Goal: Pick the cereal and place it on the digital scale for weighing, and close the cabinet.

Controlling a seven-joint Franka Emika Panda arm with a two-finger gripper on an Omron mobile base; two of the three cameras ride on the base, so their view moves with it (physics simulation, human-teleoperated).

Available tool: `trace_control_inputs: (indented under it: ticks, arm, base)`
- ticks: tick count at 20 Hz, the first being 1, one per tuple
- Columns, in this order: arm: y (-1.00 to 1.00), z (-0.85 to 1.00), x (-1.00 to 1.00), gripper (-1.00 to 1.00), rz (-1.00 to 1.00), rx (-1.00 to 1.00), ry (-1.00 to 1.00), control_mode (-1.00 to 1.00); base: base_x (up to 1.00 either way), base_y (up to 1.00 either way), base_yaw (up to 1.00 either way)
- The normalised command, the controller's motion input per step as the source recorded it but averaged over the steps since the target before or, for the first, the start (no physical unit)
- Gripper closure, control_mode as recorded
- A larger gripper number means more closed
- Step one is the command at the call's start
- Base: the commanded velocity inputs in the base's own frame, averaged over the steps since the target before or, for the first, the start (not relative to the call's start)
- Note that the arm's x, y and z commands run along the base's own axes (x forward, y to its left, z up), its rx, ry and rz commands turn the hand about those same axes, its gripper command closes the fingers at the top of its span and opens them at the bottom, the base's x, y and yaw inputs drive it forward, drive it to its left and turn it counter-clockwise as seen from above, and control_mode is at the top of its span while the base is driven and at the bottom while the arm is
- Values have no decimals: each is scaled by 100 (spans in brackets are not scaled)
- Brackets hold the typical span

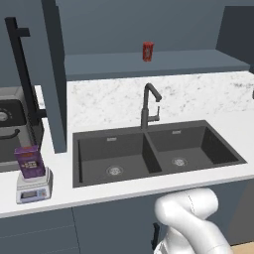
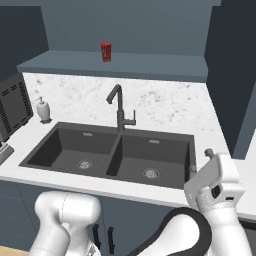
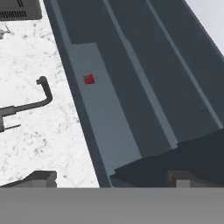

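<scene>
The purple cereal [image 1: 30,161] box stands upright on the small grey digital scale [image 1: 33,189] at the counter's left front. The cabinet [image 1: 149,30] above the counter is open. Its left door [image 1: 53,74] swings out over the counter, its long black handle [image 1: 22,74] facing me. My gripper [image 2: 212,160] hovers at the right front of the sink, far from the cereal. In the hand view my gripper [image 3: 111,179] is open and empty, looking at the cabinet shelf [image 3: 105,113].
A red can [image 1: 148,51] stands on the open cabinet's shelf. A double black sink [image 1: 154,151] with a dark faucet [image 1: 149,106] takes the counter's middle. A dark appliance [image 1: 10,124] sits at the far left, with a soap dispenser [image 2: 44,110] beside it.
</scene>
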Motion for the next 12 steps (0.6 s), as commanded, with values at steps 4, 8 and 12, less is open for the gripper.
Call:
trace_control_inputs:
  ticks: [4,8,12]
  arm:
    - [-50,-84,0,-100,0,0,25,-100]
    - [-69,-53,1,-100,1,6,6,-100]
    - [-100,55,0,-100,5,31,-14,-100]
  base:
    - [0,0,0]
    - [0,0,0]
    - [0,0,0]
